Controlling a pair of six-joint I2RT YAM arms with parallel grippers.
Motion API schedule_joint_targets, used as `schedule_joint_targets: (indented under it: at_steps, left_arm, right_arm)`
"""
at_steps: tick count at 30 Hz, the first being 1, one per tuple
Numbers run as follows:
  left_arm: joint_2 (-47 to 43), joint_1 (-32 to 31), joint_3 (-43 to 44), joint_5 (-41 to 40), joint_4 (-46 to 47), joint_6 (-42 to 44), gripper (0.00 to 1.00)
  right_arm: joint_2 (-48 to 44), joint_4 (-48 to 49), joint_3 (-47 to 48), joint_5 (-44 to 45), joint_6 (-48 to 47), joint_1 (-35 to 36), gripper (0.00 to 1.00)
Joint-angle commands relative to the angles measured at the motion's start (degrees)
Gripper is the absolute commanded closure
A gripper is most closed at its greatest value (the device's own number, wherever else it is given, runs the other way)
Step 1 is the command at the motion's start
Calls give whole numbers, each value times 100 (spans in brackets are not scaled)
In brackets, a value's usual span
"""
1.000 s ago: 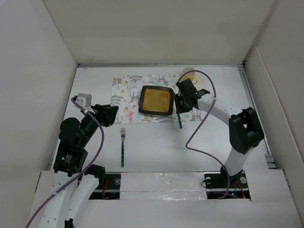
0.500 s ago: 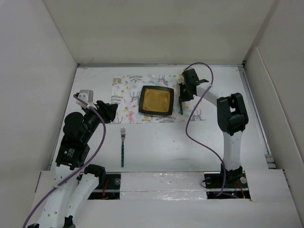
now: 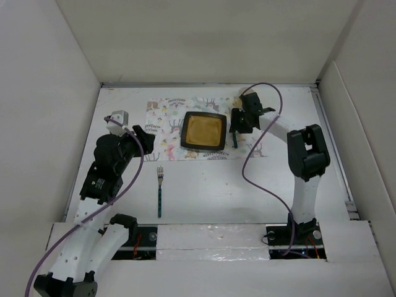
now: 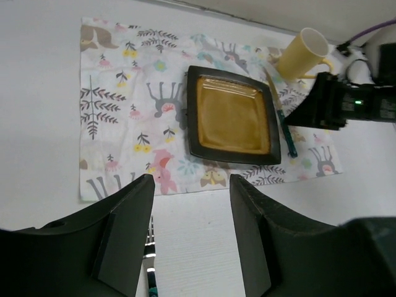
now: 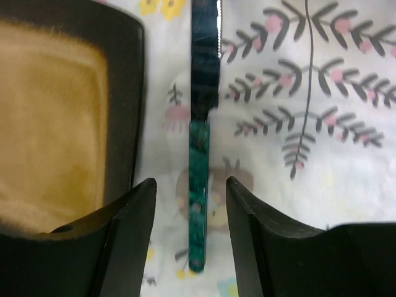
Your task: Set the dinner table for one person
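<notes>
Because the right hand [image 5: 189,185] hangs spread astride the knife [image 5: 197,235], which lies on the placemat [image 4: 117,111] just right of the plate [image 3: 203,131], a crooked lift could snag and skew it. Left hand [image 4: 192,180] spread, empty, near-left of plate. Fork [image 3: 159,185] there, off the mat, on the bare white counter [image 3: 247,185] carrying everything.

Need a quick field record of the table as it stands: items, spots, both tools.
placemat: far middle of table
plate: square, on placemat
knife: on placemat, right of plate, lying free
cup: at placemat's far right corner
fork: bare table, nearer the arms
left tool: open, empty
right tool: open, fingers either side of knife
</notes>
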Motion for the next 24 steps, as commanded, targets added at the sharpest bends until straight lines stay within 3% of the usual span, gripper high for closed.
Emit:
schedule_joint_targets:
  at_steps: [1,3,4,6,7,12,13,18,24]
  left_arm:
    - [249,-24,164,-365,12,5,51]
    - [451,-24,111,-594,-6,-13,51]
    - [531,-24,102,-655,-58,-48,52]
    - [863,-24,137,-586,-207,-109,56]
    - [979,-24,163,-455,-382,-162,58]
    - [1777,-77,348,459,-1384,-769,70]
    - [1849,-77,400,600,-1707,-838,69]
    - [2315,-77,357,373,-2623,-1084,59]
    - [2824,-77,34,215,-3266,-910,49]
  right_arm:
    - [-1156,729,-402,-247,144,-48,45]
    - [-1700,1254,-1140,-282,267,74,45]
    - [-2295,1449,-1482,-256,329,127,50]
    - [-2965,2315,-2641,-264,469,355,76]
    - [-3569,2547,-3002,-308,487,434,100]
    - [-4901,2883,-4209,25,400,953,100]
    - [-5016,2814,-4332,51,400,954,99]
    - [-5237,2997,-4570,-386,479,1007,73]
    - [-4999,3182,-4632,-878,549,1007,69]
